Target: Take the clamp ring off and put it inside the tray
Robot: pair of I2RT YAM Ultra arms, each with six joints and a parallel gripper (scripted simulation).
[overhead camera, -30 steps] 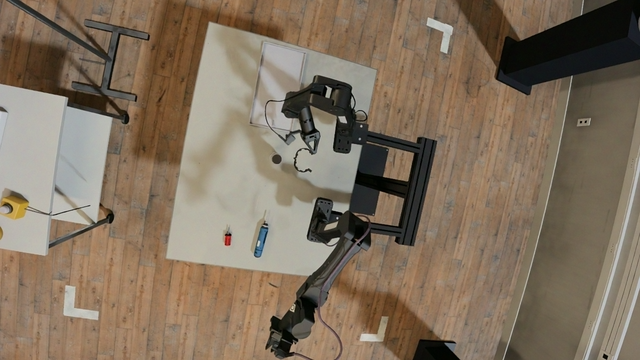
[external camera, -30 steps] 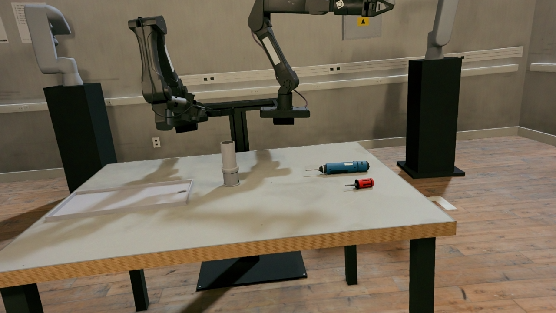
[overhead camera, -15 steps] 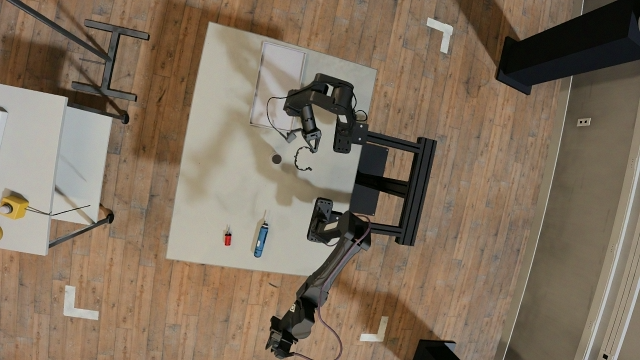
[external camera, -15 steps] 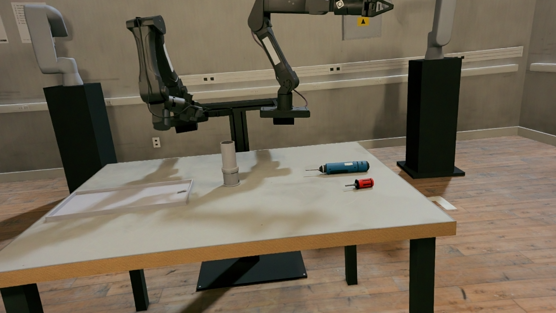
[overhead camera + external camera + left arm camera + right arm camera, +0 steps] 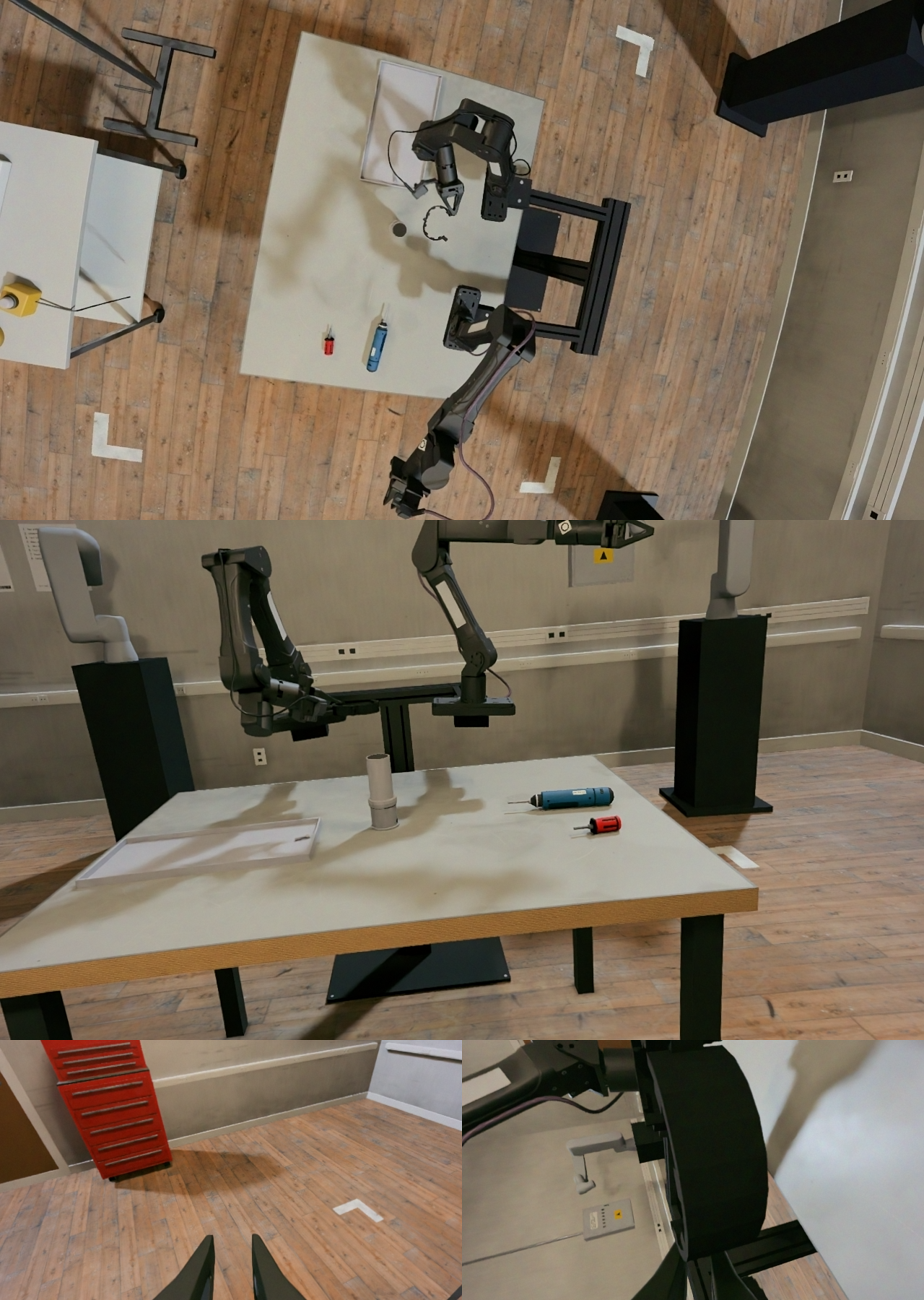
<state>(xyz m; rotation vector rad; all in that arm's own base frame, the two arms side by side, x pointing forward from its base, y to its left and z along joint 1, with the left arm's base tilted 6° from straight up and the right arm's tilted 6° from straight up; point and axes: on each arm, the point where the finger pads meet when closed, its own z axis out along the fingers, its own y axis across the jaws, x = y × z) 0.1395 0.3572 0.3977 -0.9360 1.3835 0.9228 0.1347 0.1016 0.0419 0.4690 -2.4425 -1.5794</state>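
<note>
The grey joint module point(image 5: 385, 817) stands upright on the table outside the tray point(image 5: 401, 97) point(image 5: 193, 871). The link tube point(image 5: 400, 229) point(image 5: 380, 778) stands upright in it. My right gripper point(image 5: 454, 211) point(image 5: 698, 1242) is shut on the black, C-shaped clamp ring point(image 5: 424, 224) point(image 5: 355, 708) point(image 5: 722, 1148). It holds the ring well above the table, beside the tube in the top view, with the ring's gap facing the robot base. My left gripper point(image 5: 651, 530) point(image 5: 232, 1244) is slightly open and empty, off the table's side.
A small dark piece point(image 5: 302, 838) lies inside the tray at its end nearest the module. A blue screwdriver point(image 5: 377, 347) point(image 5: 574, 798) and a red screwdriver point(image 5: 328, 345) point(image 5: 605, 824) lie on the other side of the table point(image 5: 310, 258) point(image 5: 452, 888).
</note>
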